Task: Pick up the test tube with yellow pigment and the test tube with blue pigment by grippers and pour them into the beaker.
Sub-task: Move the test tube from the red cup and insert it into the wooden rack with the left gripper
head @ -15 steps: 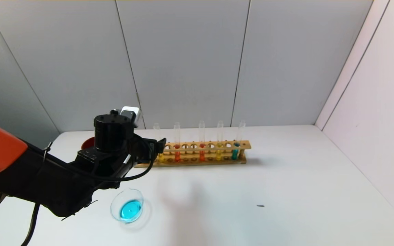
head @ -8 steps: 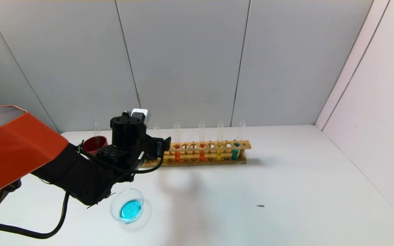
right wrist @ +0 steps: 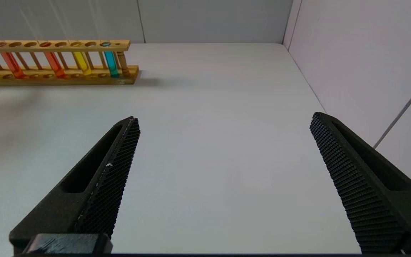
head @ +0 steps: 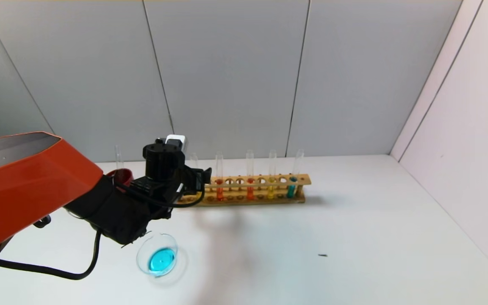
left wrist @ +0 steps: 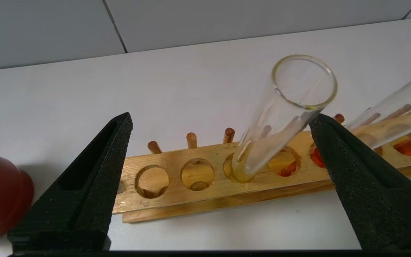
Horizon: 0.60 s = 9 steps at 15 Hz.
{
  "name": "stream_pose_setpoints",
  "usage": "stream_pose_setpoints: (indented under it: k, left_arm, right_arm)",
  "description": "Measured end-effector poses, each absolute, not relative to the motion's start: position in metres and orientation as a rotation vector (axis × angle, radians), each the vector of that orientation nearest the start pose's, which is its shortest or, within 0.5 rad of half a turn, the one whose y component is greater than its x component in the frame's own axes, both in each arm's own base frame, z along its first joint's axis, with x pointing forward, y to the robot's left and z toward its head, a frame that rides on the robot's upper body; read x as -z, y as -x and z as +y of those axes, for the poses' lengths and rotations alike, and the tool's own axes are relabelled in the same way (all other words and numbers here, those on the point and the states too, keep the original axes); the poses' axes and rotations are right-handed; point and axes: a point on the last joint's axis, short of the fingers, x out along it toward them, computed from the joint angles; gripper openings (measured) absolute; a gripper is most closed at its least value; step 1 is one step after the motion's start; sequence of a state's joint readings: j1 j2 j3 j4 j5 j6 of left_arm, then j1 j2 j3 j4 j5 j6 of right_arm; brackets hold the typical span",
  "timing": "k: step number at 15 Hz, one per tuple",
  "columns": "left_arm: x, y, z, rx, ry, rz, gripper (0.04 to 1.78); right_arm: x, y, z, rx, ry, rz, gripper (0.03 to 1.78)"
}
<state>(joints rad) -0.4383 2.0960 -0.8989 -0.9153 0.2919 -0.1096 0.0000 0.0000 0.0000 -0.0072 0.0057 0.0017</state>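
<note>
You have the rack standing on the bench at mid-frame in the head view, close to the back wall, with the test tube with blue pigment in its right end and a test tube with yellow pigment just left of it. The beaker sits on the bench in the lower left of the frame, in front of the rack's left end. The cup stands left of the rack, and the left gripper is over the rack's left end.
</note>
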Motion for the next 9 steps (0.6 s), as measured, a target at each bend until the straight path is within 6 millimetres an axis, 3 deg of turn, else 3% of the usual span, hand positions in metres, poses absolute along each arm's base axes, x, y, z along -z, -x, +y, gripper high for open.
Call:
stream_pose_setpoints:
  k: [4,7,9]
  left_arm:
    - [-0.094,-0.344,-0.159,0.141,0.000,0.265,1.64]
    - [-0.092,-0.336,-0.167,0.170,-0.009,0.267,1.30]
    - [-0.092,-0.335,-0.167,0.171,-0.009,0.267,0.94]
  right_arm:
    - [-0.076,0.023,0.000,-0.006,-0.002,-0.007,1.74]
    - [-0.076,0.023,0.000,-0.005,-0.002,-0.007,1.74]
    - [-0.076,0.023,0.000,-0.006,-0.002,-0.008,1.74]
